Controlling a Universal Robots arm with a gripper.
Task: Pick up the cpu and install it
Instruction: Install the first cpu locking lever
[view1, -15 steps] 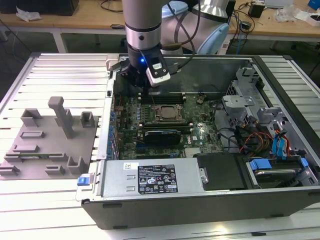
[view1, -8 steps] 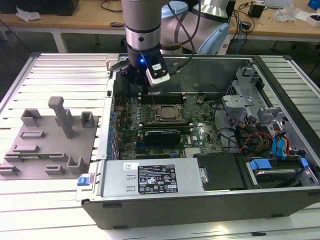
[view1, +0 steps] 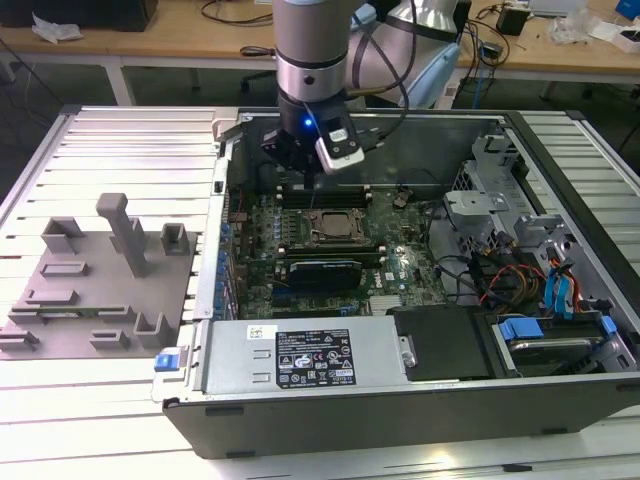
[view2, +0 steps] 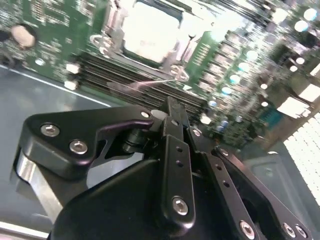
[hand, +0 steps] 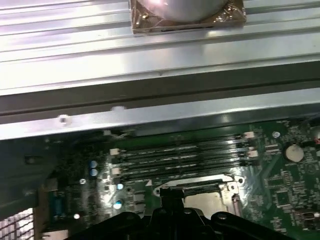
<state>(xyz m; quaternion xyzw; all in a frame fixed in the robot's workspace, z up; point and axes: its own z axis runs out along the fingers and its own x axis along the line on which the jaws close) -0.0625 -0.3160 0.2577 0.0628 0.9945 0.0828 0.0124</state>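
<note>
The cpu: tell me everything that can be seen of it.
The cpu is a small flat square with a pale silvery metal top, lying level in the metal-rimmed socket frame on the green motherboard. Its edges meet that frame. The hand hangs above it, apart.

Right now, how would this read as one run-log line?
gripper: hovering by memory slots | cpu: lying in socket, apart from gripper | computer case: open
</note>
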